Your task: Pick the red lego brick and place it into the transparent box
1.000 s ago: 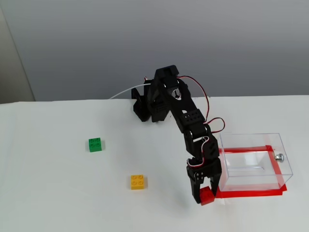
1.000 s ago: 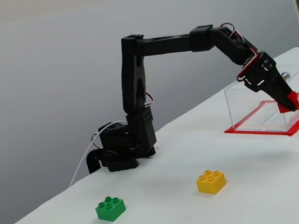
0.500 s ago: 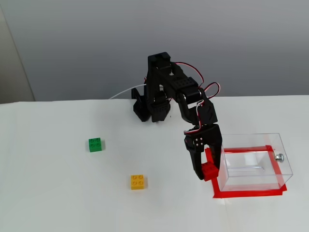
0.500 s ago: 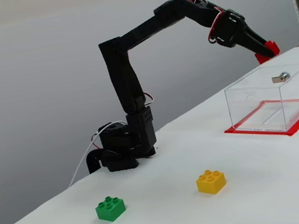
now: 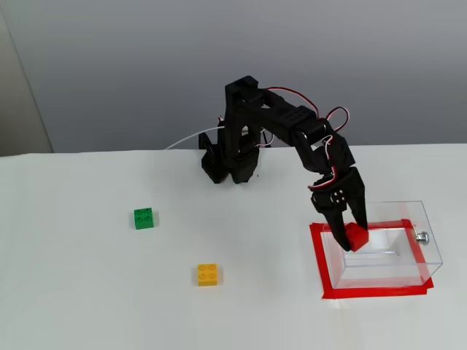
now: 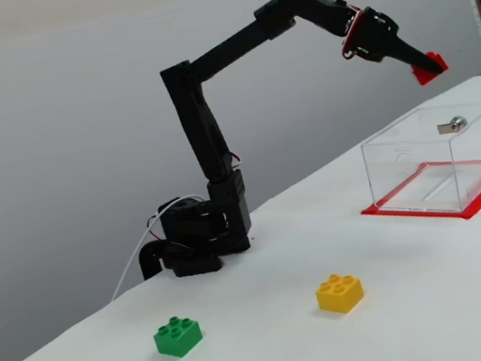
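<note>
My black gripper [image 5: 353, 235] [image 6: 427, 67] is shut on the red lego brick [image 5: 356, 236] [image 6: 429, 68] and holds it in the air. In a fixed view from the side the brick hangs well above the transparent box [image 6: 434, 161]. From above, the brick appears over the left part of the transparent box [image 5: 383, 248], which stands on a red taped rectangle and has a small metal knob [image 5: 421, 235] on its right wall. Nothing shows inside the box.
A yellow brick [image 5: 208, 274] [image 6: 339, 293] and a green brick [image 5: 144, 218] [image 6: 178, 335] lie on the white table, left of the box. The arm's base [image 5: 228, 164] [image 6: 194, 243] stands at the back by the grey wall.
The gripper has lifted the red brick from the table by the box's front left corner, raised it high and swung it over the box.
</note>
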Controlling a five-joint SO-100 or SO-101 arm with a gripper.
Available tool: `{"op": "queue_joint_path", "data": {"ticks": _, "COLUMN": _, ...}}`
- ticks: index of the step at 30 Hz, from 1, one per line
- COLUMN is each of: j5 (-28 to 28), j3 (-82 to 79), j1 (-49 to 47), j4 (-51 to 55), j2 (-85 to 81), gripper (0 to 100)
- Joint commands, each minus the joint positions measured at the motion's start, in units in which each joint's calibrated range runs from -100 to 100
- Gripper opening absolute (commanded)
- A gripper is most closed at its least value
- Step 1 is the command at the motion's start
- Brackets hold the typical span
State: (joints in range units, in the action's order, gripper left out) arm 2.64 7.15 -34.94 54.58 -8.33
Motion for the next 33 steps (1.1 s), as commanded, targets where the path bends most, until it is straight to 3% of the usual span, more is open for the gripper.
{"op": "queue_joint_path", "data": {"ticks": 1, "j5": -0.1, "j3": 2.3, "j1": -3.3, "j4": 0.1, "j2": -0.8, "gripper": 12}}
{"op": "queue_joint_path", "data": {"ticks": 17, "j5": -0.2, "j3": 8.8, "j1": -17.2, "j4": 0.4, "j2": 8.3, "gripper": 12}}
{"op": "queue_joint_path", "data": {"ticks": 33, "j5": -0.3, "j3": 13.2, "j1": -21.0, "j4": 0.4, "j2": 18.4, "gripper": 12}}
